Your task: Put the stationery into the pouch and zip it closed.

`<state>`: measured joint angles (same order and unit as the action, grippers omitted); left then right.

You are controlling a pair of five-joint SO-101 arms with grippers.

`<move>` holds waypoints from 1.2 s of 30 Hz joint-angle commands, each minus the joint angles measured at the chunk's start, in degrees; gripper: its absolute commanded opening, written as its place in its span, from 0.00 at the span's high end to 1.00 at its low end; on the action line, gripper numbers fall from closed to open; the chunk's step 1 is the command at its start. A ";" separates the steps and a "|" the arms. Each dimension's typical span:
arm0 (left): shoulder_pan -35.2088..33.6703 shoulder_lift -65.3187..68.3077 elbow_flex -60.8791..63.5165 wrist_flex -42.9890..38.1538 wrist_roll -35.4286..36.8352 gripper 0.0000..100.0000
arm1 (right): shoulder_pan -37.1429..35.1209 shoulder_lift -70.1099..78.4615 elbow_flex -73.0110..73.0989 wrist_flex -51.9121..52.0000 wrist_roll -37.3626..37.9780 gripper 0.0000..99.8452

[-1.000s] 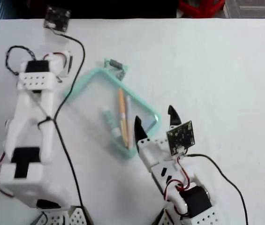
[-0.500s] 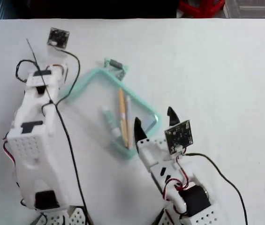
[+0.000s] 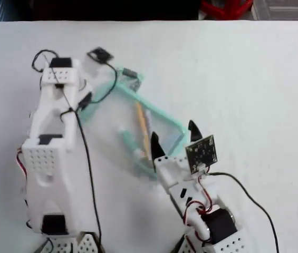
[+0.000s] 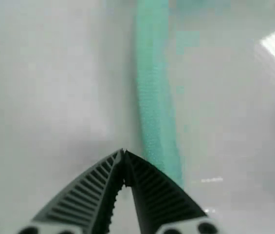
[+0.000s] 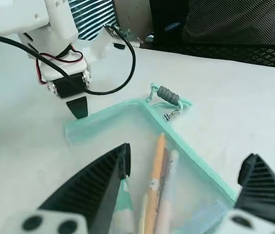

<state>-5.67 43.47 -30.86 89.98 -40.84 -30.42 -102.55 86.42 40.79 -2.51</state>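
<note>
The translucent mint-edged pouch (image 3: 119, 113), pencils (image 5: 157, 161) inside, lies on the white surface (image 3: 243, 68); the clenched left jaws, empty, are beside its edge while the released right jaws stay at its other end, away from the grey zip pull (image 5: 169, 93).

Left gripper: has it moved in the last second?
Yes. In the high view the left gripper swung right, toward the unmoved right gripper, and now sits at the pouch's left corner.
</note>
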 commanded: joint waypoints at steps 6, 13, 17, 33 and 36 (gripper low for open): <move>3.12 -7.34 5.98 12.66 -15.47 0.98 | 0.48 -0.57 -0.44 -0.92 7.47 0.65; 14.90 -37.49 36.75 11.69 -29.54 0.98 | 0.48 -0.57 0.18 -1.01 7.56 0.65; 18.86 -59.38 50.64 2.46 -25.67 0.98 | 0.48 -0.57 0.18 -1.01 7.65 0.65; -5.76 -97.63 102.68 -60.04 -18.55 0.78 | 3.21 -0.66 -0.18 -1.19 7.74 0.65; -4.70 -97.36 102.77 -56.62 -16.44 0.76 | 9.63 -0.66 -2.37 -1.19 7.30 0.65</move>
<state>-10.42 -52.26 71.74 33.80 -59.03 -25.93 -102.55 87.12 40.79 4.62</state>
